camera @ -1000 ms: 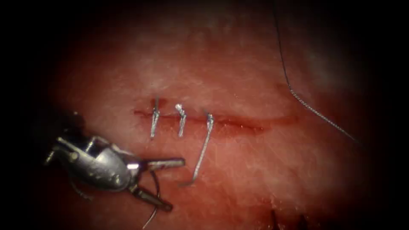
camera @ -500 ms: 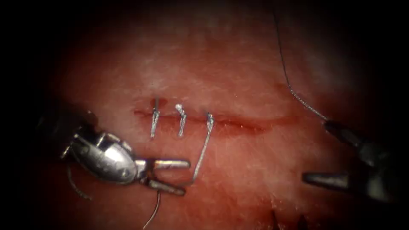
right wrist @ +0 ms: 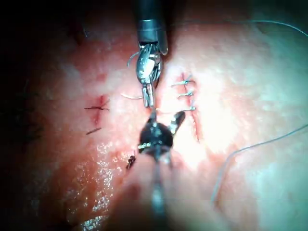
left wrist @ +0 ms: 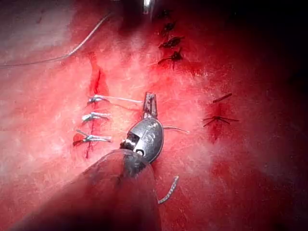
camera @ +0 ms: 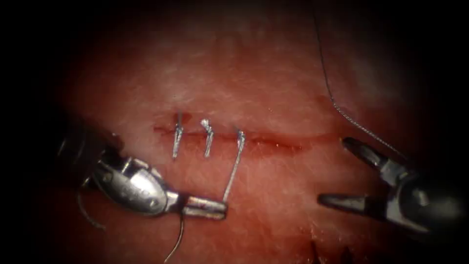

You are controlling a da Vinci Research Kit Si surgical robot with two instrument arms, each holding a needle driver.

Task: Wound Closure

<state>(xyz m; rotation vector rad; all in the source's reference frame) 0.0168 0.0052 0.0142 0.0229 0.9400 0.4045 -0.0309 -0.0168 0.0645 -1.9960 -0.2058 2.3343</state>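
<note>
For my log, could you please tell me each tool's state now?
Left tool: shut on the thread tail of the third stitch.
Right tool: open, holding nothing.
</note>
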